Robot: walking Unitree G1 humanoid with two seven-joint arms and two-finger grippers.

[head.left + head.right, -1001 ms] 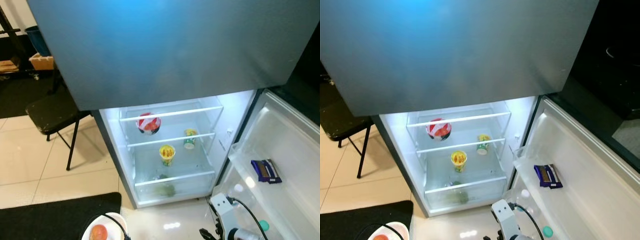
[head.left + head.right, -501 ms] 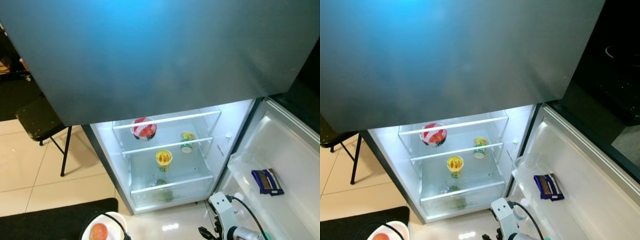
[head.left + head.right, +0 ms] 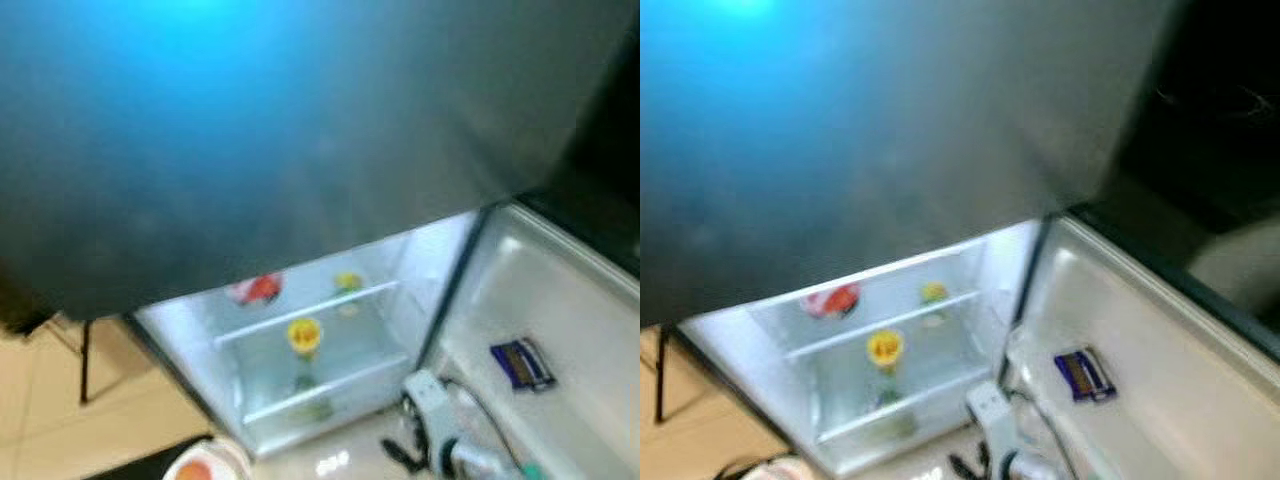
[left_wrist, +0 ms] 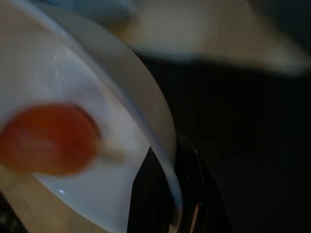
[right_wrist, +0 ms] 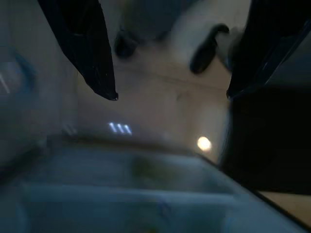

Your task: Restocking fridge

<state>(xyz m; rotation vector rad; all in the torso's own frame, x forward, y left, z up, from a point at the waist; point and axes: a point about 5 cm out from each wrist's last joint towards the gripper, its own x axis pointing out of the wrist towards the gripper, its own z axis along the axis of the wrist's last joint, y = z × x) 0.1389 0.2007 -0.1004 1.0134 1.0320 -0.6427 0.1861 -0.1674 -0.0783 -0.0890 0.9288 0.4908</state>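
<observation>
The right arm [image 3: 428,420] hangs low at the lower right of the blurred head views, its pale wrist housing and a dark cable showing. In its wrist view the right gripper [image 5: 170,92] has its two black fingers [image 5: 85,46] set wide apart with nothing between them. The left gripper [image 4: 165,194] sits low on the robot's left, a black finger [image 4: 146,199] pressed against the rim of a white bowl [image 4: 121,97], apparently clamped on it, though motion blur makes that uncertain.
</observation>
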